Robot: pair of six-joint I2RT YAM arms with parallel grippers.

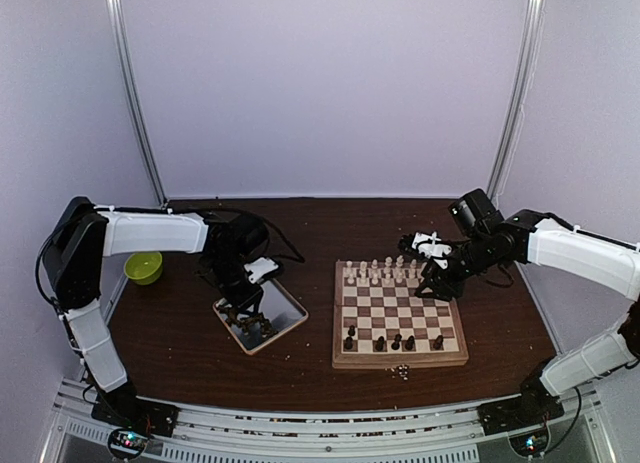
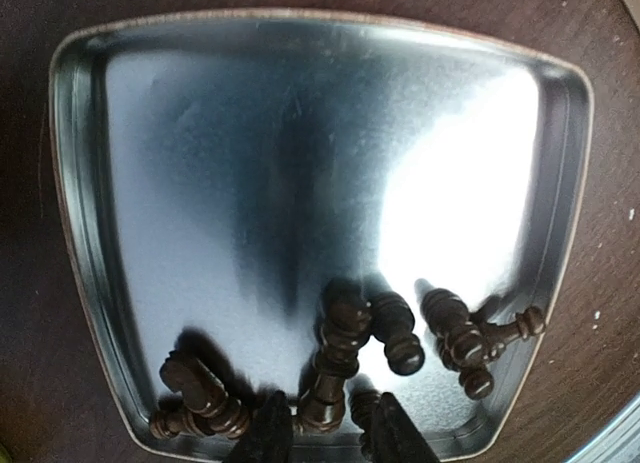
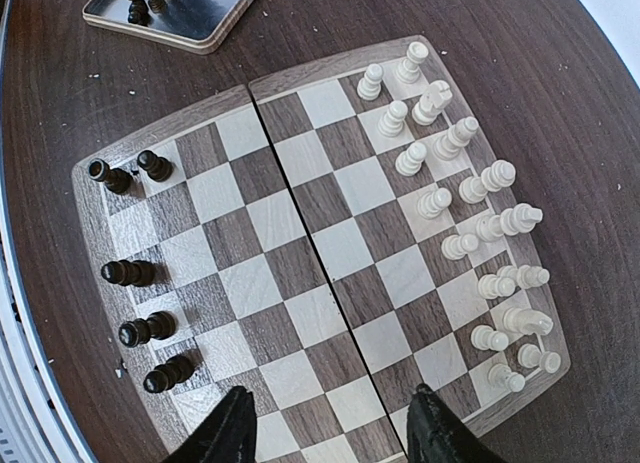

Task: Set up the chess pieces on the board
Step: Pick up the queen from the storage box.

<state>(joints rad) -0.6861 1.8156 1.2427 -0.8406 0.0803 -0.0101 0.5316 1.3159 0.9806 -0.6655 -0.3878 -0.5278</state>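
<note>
L side: green bowl (image 1: 144, 267) on dark table (image 1: 180, 343), well apart from tray. L gripper (image 2: 325, 438) is low over near end of silver metal tray (image 2: 250, 153). Fingers parted, nothing clamped. Dark chess pieces (image 2: 335, 348) lie heaped just ahead of tips, one end reaching in betw. them.

Centre-right: chessboard (image 1: 400, 361). Several dark pieces (image 3: 140, 273) stand along its near edge; cream pieces (image 3: 470, 213) in two rows at far edge. R gripper (image 3: 330, 433) hangs above board's far-right part — fingers half open, empty.
</note>
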